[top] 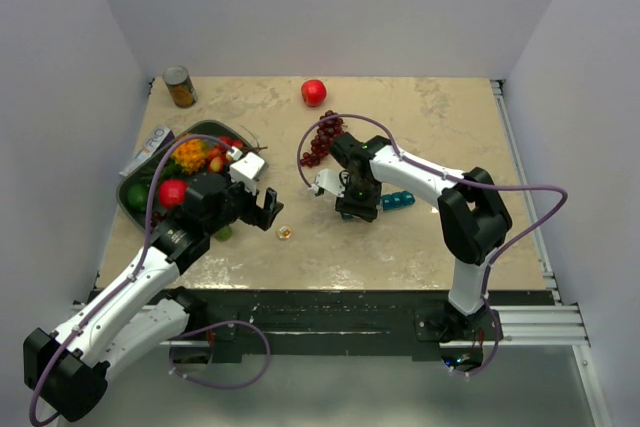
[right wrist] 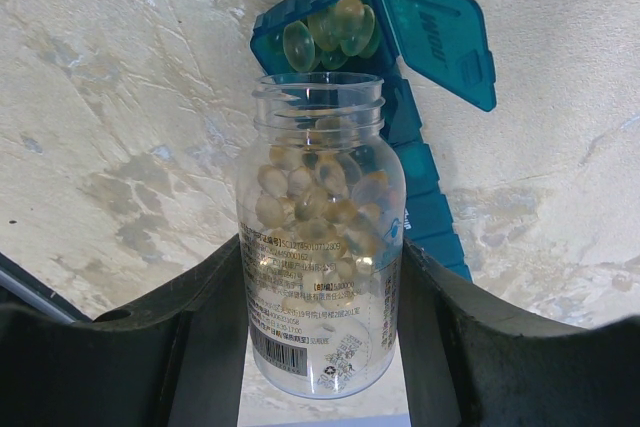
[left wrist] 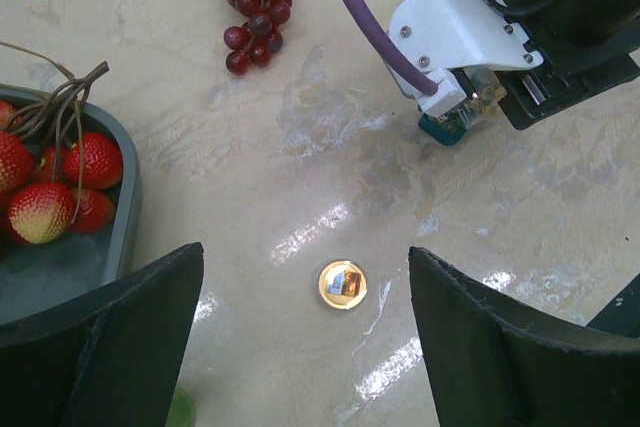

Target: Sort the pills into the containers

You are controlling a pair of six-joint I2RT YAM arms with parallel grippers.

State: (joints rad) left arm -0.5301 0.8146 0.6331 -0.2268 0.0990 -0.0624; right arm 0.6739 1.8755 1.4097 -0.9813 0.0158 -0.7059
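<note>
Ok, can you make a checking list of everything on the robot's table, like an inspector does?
Surface: beige marbled tabletop, some shiny glare.
Job's things: teal pill organiser, end lid open, yellow pills inside that compartment; clear pill bottle, uncapped, partly full, its mouth at that compartment.
Clutter: fruit tray, grapes, red fruit, can, one small gold round thing loose on the table.
Grippers: left gripper open, hanging over the gold thing; right gripper shut on the bottle.
Cables: purple cables loop off both arms, one near the grapes.
Surroundings: plain white walls; nothing else seen.
</note>
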